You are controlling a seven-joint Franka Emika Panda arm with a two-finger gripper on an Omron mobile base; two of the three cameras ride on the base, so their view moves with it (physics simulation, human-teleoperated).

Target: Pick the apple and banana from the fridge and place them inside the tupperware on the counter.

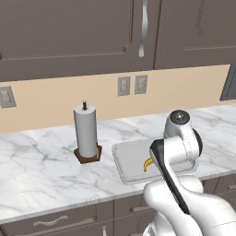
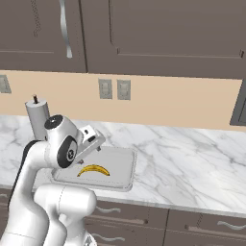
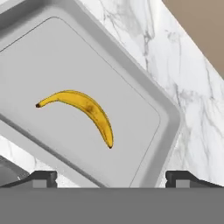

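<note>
1. The gripper hangs above the tupperware, its two dark fingertips spread wide with nothing between them.
2. The banana lies flat on the tupperware's floor, near its middle, clear of the rim.
3. The tupperware rests on the white marble counter.
4. Left of the tupperware, a paper-towel roll stands upright on a brown base.

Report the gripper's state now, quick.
Gripper: open, holding nothing; its dark fingertips stand wide apart above the curved yellow banana lying in the shallow light-grey rectangular tupperware tray.
</note>
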